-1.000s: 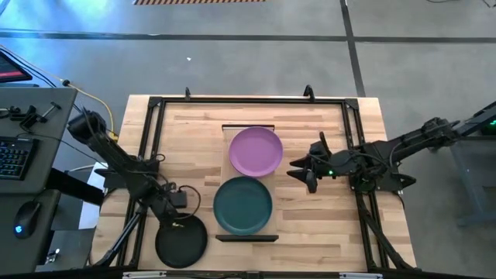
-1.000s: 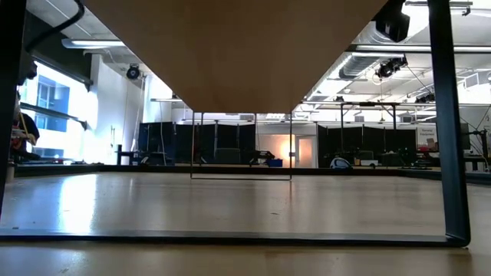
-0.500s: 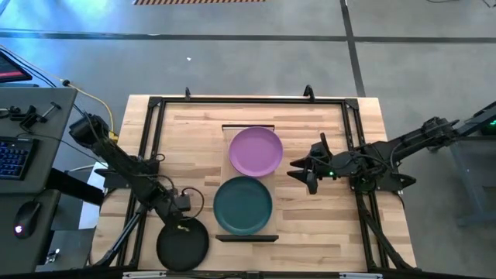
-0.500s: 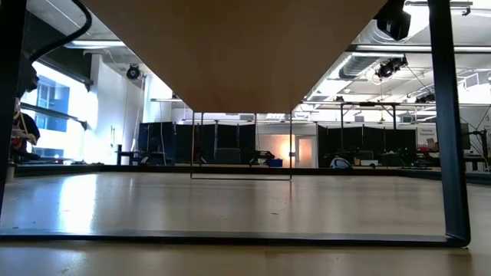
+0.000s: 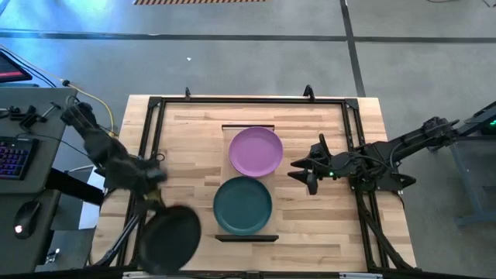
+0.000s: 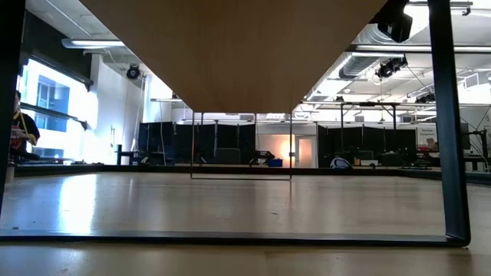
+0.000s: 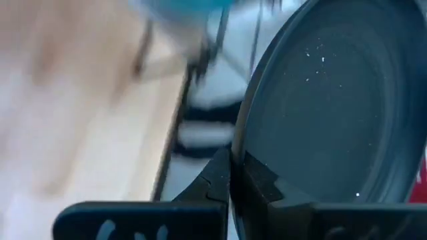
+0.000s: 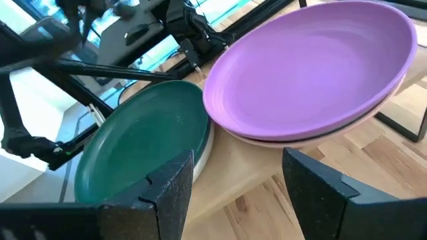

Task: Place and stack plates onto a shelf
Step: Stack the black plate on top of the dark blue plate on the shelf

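A black plate point(image 5: 169, 240) hangs over the table's near left corner, with my left gripper point(image 5: 159, 211) shut on it. A purple plate point(image 5: 255, 151) lies on a paler plate point(image 8: 313, 137) at the far end of the shelf point(image 5: 247, 237). A dark teal plate point(image 5: 242, 204) lies at the shelf's near end. My right gripper point(image 5: 298, 172) stands open just right of the purple plate, with nothing between its fingers point(image 8: 313, 183). My left gripper pinches the black plate's rim point(image 7: 239, 150) between its two fingers, on the plate's far edge. The fingers come from the far side and slant down. The plate is lifted clear of the table and reaches from the fingers toward the near edge.
A black metal frame point(image 5: 248, 99) runs round the slatted tabletop, with legs at the left point(image 5: 139, 194) and right point(image 5: 364, 201). A desk with a keyboard point(image 5: 14, 155) and mouse stands beyond the left edge. Bare wood point(image 5: 194, 147) shows left of the shelf.
My left gripper has taken hold of the black plate at its far rim, then risen and swung toward the table's left edge. The plate lay flat on the table and is now lifted clear. It has shifted left with the gripper and shows blurred.
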Tool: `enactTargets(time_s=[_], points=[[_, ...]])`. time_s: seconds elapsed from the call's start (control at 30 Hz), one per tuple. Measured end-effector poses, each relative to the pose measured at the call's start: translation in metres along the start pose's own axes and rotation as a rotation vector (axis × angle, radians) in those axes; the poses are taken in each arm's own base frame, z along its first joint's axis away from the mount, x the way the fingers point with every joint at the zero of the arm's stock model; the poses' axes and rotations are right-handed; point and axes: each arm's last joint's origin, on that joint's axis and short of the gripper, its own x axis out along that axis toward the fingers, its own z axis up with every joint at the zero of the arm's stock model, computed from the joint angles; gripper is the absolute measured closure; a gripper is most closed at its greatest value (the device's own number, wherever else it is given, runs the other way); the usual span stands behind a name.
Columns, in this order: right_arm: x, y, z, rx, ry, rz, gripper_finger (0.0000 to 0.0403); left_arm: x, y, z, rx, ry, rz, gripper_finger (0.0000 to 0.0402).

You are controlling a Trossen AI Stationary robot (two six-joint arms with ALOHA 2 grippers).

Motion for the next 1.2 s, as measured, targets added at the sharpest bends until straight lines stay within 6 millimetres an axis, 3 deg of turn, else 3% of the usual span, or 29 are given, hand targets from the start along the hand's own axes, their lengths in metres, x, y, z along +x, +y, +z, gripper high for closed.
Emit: enactTargets(time_s=[0.13,0.27,0.4,0.53,0.7,1.2], points=[[0.000,-0.001,0.000,-0.024,-0.002,-0.004,0.0192,-0.025,-0.019,0.030,0.042,-0.229,0.229,0.0400],[0.001,-0.003,0.003,-0.033,-0.016,-0.016,0.0192,-0.022,-0.027,0.072,0.025,-0.324,0.493,0.0401],[0.002,-0.005,0.005,-0.042,-0.019,-0.023,0.0192,-0.001,-0.030,0.113,0.049,-0.307,0.556,0.0401],[0.002,-0.005,0.005,-0.041,-0.018,-0.023,0.0192,0.033,-0.020,0.138,0.064,-0.198,0.573,0.0401],[0.002,-0.004,0.004,-0.042,0.006,0.003,0.0192,0.064,-0.013,0.155,0.087,-0.138,0.539,0.0401],[0.002,-0.007,0.000,-0.072,0.045,-0.026,0.0192,0.096,-0.001,0.169,0.049,-0.101,0.534,0.0396]])
